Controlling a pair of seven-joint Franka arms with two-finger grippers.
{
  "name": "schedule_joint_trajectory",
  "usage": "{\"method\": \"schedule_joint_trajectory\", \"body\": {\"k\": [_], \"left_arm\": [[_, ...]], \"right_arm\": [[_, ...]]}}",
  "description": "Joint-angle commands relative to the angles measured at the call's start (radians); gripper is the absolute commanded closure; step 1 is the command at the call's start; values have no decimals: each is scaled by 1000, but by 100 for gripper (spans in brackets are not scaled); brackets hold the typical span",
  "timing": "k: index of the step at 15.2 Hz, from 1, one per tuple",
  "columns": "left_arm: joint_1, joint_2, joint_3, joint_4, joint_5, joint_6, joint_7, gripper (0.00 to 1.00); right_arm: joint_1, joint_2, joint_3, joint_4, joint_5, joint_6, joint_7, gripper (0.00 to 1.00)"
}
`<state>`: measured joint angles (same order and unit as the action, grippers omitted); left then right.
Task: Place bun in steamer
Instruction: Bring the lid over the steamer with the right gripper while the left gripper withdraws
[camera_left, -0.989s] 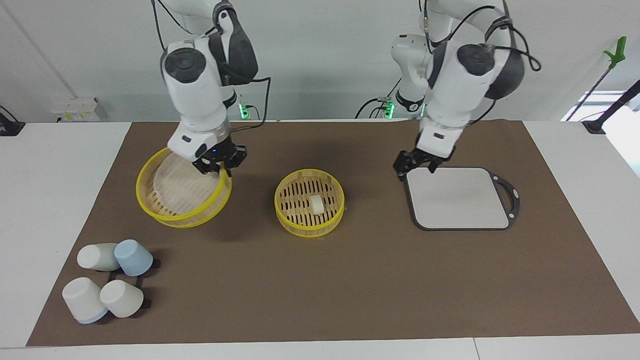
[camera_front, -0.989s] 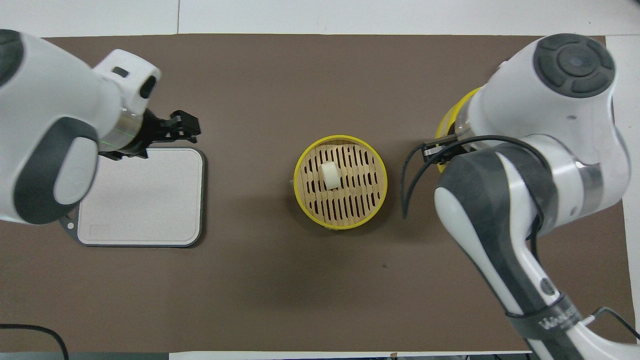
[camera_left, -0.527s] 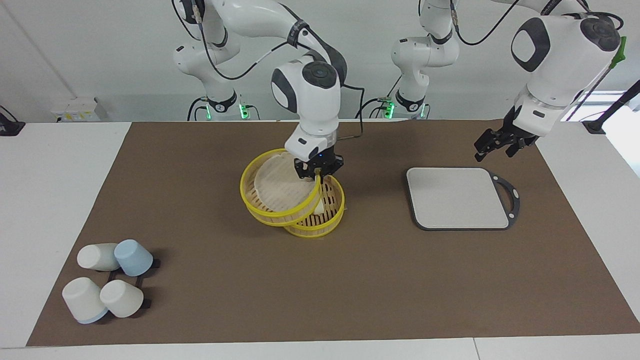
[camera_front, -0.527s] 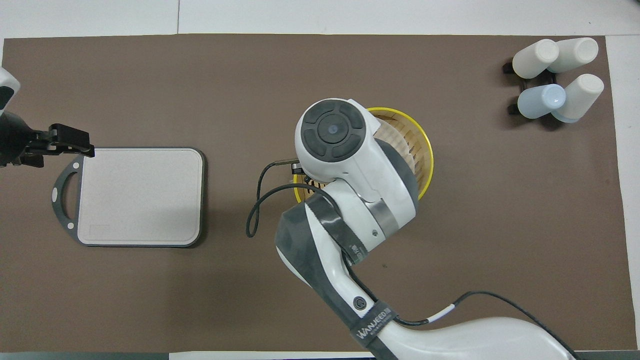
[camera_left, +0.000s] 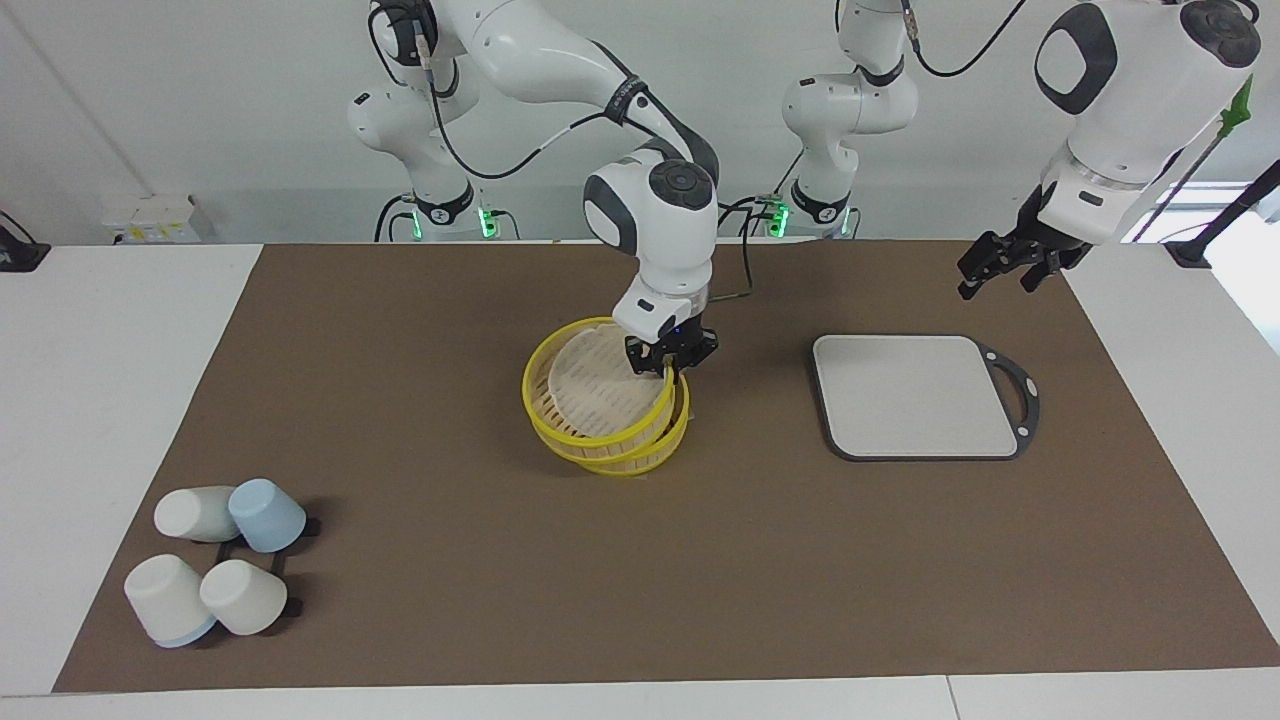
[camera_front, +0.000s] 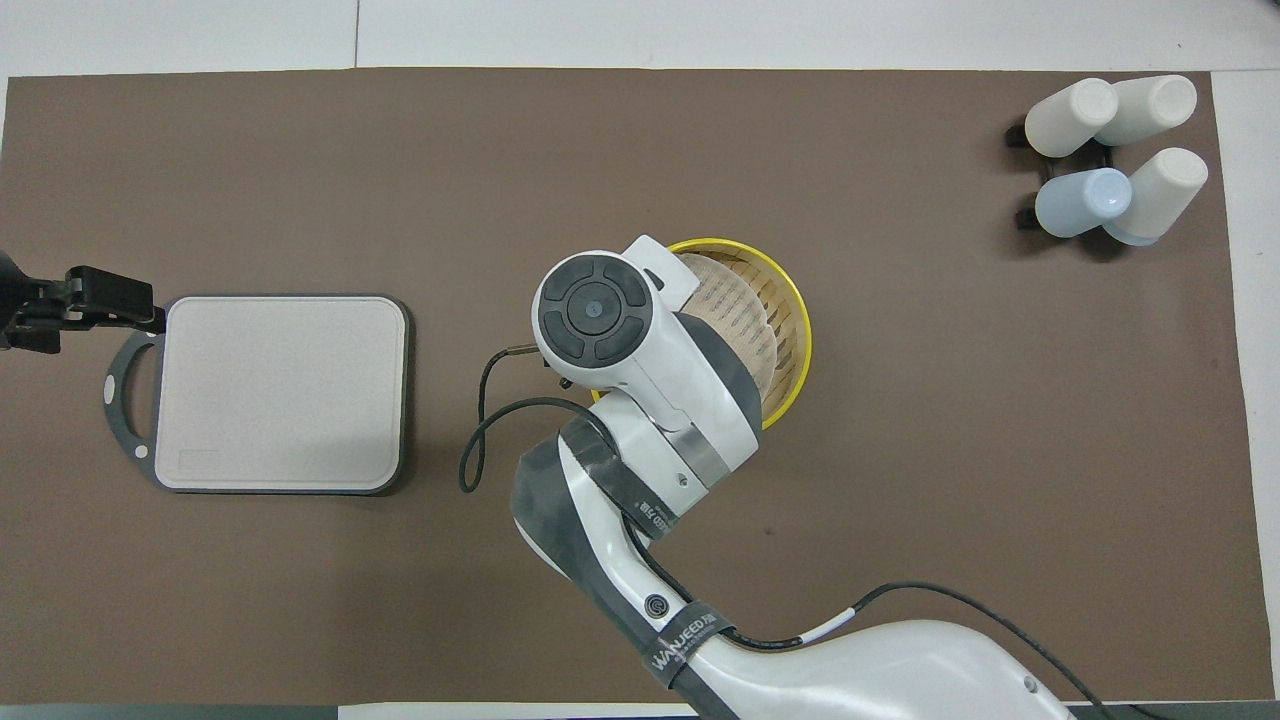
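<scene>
While the right gripper (camera_left: 668, 367) pinches the yellow rim of the paper-lined basket (camera_left: 598, 395), that basket hangs tilted over the second basket (camera_left: 650, 458), which sits on the brown mat (camera_left: 700, 560) at mid-table. Two baskets in all make up the steamer; the lower one is almost fully covered, only a crescent of its rim showing. One sheet of white paper (camera_left: 600, 375) lines the held basket. The bun cannot be seen in either view, hidden under the upper basket if it is there. The left gripper (camera_left: 1008, 265), jaws wide and holding nothing, hangs in the air over the mat edge at the left arm's end, just beside the one grey cutting board (camera_left: 915, 395). Four cups (camera_left: 215, 565), three white and one blue, lie on a black rack at the right arm's end, farther from the robots than the steamer.
</scene>
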<state>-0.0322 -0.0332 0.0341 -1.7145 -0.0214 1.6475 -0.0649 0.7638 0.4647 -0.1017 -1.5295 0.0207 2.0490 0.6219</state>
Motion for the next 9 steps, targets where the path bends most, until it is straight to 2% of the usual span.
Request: {"method": "schedule_joint_trajectory", "body": {"k": [1,6,7,9], "left_arm": [[-26,-11,-5,-10,89,-15,63,0],[-29,31,3,32,84,-46,69,0],[-29,38,4,70,78,-63,71,0],[-31,36,16,93,22,-77,71,0]], "right_arm": [[11,-17,-7,-32,15,26,19,100],[41,-15,-7,-49,16,48,50,100],[61,-6,-7,-49,16,57,71,100],[66,2,-7,-47,10,56,79,100]]}}
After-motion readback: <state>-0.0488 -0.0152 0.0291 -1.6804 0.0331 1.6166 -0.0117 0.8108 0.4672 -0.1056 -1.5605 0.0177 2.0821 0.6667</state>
